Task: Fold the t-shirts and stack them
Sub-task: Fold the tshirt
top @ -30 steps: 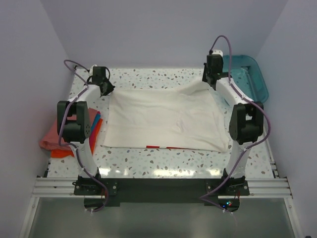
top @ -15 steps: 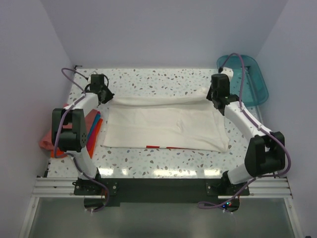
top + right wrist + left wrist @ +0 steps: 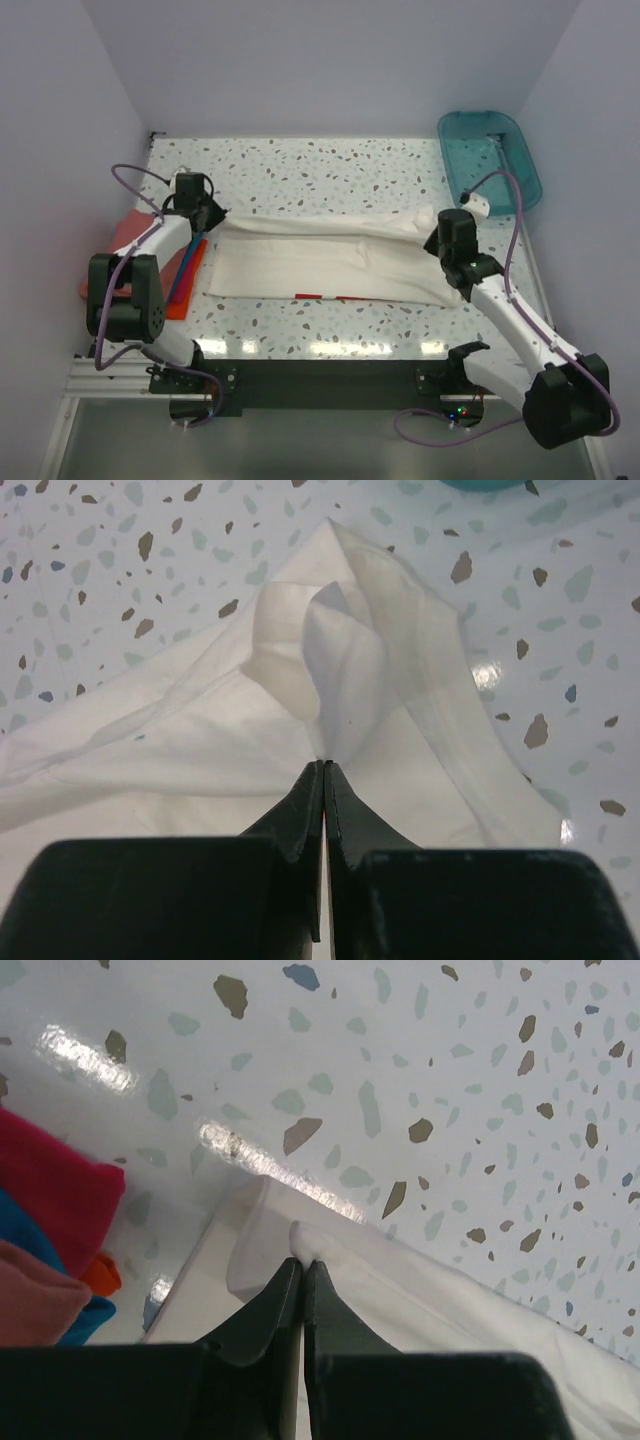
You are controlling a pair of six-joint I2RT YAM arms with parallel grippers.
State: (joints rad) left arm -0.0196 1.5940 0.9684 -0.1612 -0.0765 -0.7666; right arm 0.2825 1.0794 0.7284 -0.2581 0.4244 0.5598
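Pinching opposite ends of the white t-shirt [image 3: 330, 262], left hand [image 3: 302, 1265] and right hand [image 3: 323, 766] are both clamped shut.

Nothing legible (red print [image 3: 318, 297] on t-shirt [image 3: 330, 262] unreadable).

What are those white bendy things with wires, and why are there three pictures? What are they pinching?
Those are two robot arms, a left arm and a right arm, bolted to a speckled white table. One picture looks down from above; the other two come from little cameras on each wrist. On the table lies a large white cloth t-shirt, with folded pink, red and blue t-shirts on the left and a see-through teal plastic tub at the far right. The left arm's fingers and the right arm's fingers are each shut on an edge of the white shirt.
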